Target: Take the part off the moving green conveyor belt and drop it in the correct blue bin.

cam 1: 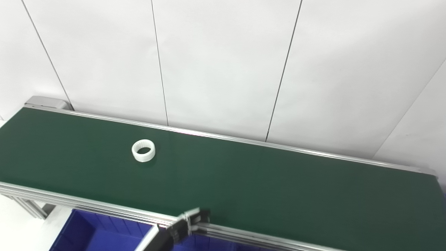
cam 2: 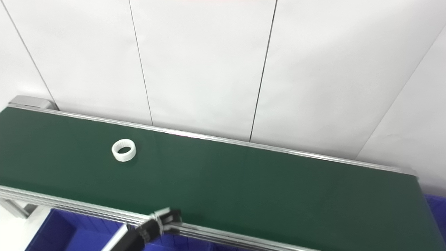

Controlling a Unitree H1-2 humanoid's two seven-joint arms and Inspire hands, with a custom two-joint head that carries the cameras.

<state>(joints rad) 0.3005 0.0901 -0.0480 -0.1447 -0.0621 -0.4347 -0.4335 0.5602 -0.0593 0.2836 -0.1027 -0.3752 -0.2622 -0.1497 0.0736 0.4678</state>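
A white ring-shaped part (cam 1: pixel 143 150) lies flat on the green conveyor belt (cam 1: pixel 244 181), left of the middle; it also shows in the right eye view (cam 2: pixel 123 150). A blue bin (cam 1: pixel 90 232) sits below the belt's near rail at the bottom left, only partly in frame. A corner of another blue bin (cam 2: pixel 435 205) shows past the belt's right end. One of my hands is in both views.
A small dark piece with a silver band (cam 1: pixel 190 221) juts up at the near aluminium rail (cam 1: pixel 87 202); it is the blurred tip of my gripper. A white panelled wall (cam 1: pixel 223 62) stands right behind the belt's far rail.
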